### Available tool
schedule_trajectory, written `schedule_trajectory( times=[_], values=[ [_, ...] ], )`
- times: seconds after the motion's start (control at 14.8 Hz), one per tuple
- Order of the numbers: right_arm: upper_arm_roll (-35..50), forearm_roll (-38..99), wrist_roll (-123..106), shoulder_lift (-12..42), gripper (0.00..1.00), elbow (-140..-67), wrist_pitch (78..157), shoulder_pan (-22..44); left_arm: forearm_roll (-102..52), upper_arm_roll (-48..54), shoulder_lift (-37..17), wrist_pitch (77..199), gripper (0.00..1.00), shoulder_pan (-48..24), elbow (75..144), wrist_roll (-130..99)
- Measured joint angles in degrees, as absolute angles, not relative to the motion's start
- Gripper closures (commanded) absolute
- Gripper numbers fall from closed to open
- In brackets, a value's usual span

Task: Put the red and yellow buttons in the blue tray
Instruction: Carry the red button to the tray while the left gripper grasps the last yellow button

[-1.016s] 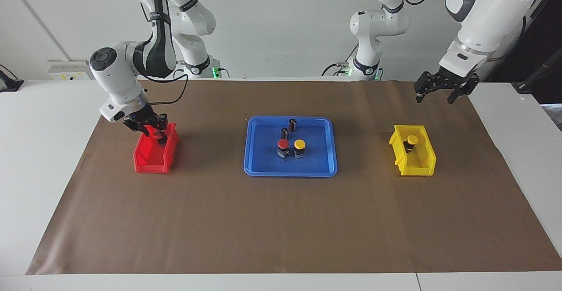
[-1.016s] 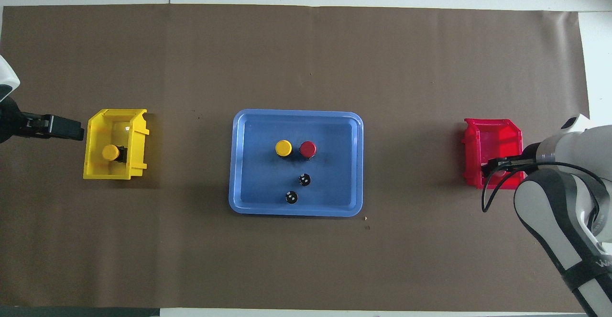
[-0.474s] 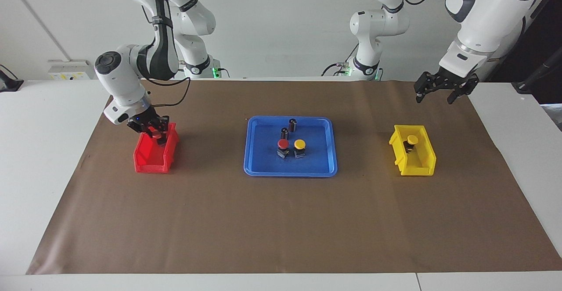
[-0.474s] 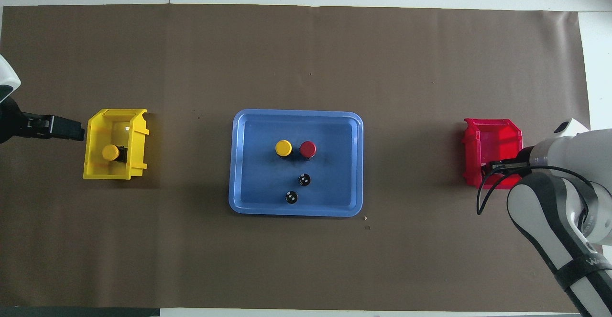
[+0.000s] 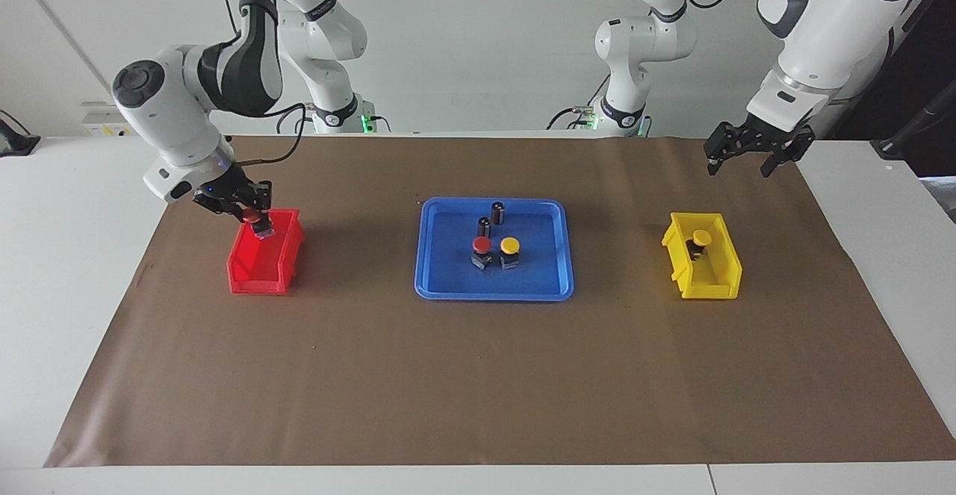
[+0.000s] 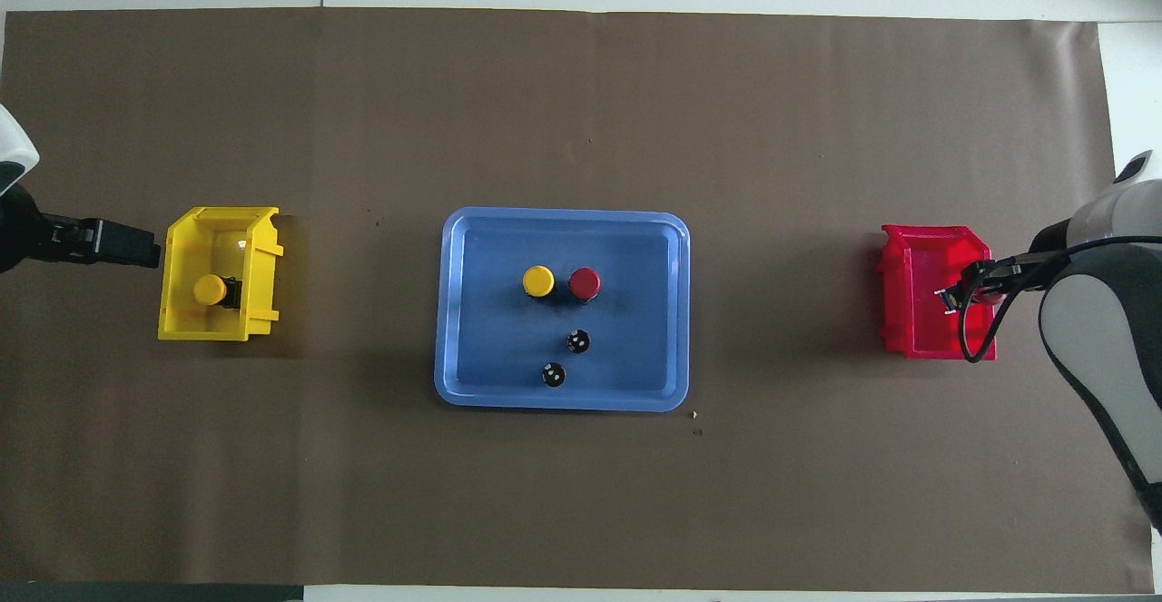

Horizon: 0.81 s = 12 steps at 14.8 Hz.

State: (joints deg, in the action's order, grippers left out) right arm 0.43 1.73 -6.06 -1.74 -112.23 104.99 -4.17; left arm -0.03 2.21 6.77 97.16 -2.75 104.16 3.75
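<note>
Facing view first: I am looking at the brown mat [image 5: 478, 375] covering the table [image 5: 75, 256], with both arms coming in over it. The blue tray [image 5: 448, 278] is sitting mid-mat, between the two bins. Inside it I am seeing one red button [image 5: 482, 245] and one yellow button [image 5: 510, 245] standing upright just beside each other, and two dark cylinders [image 5: 497, 212] standing nearer to the robots than those buttons.

The red bin [image 5: 254, 271] is sitting toward the right arm's end of the table, the yellow bin [image 5: 717, 271] toward the left arm's end. A second yellow button [image 5: 701, 238] is standing in the yellow bin.

I am watching the right gripper [image 5: 256, 220] hanging over the red bin's outer rim, clamped on a second red button [image 5: 254, 217], which is riding clear of the bin floor with its base tilted. The overhead view is showing that button [image 6: 989, 286] over the bin's edge.

The left arm is waiting, its gripper [image 5: 749, 157] hovering with jaws wide over the mat, on the outer side of the yellow bin, holding nothing.
</note>
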Motion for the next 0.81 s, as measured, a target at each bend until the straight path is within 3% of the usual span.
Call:
schedule_trajectory(
  times=[0.14, 0.27, 0.47, 0.61, 0.81],
  values=[
    [0.6, 1.9, 3.4, 0.6, 0.84, -107.4, 104.4, 2.4, 0.0, 2.1, 7.0, 99.0, 0.00, -2.7, 105.7, 3.7],
    [1.0, 2.0, 14.7, 3.0, 0.84, -106.4, 109.5, 9.8, 0.0, 2.0, 7.3, 102.5, 0.00, -2.7, 108.6, 3.7],
    [1.3, 2.0, 28.8, 7.4, 0.83, -106.8, 119.0, 19.7, 0.0, 1.9, 7.2, 109.2, 0.11, -2.7, 114.7, 3.7],
    [1.3, 2.0, 32.6, 9.6, 0.80, -108.2, 123.9, 23.2, 0.0, 1.9, 7.1, 114.9, 0.17, -2.7, 120.1, 3.7],
    [1.2, 2.0, 35.1, 11.1, 0.78, -110.1, 126.0, 25.3, 0.0, 1.9, 6.1, 119.7, 0.19, -2.6, 125.0, 3.7]
  ],
)
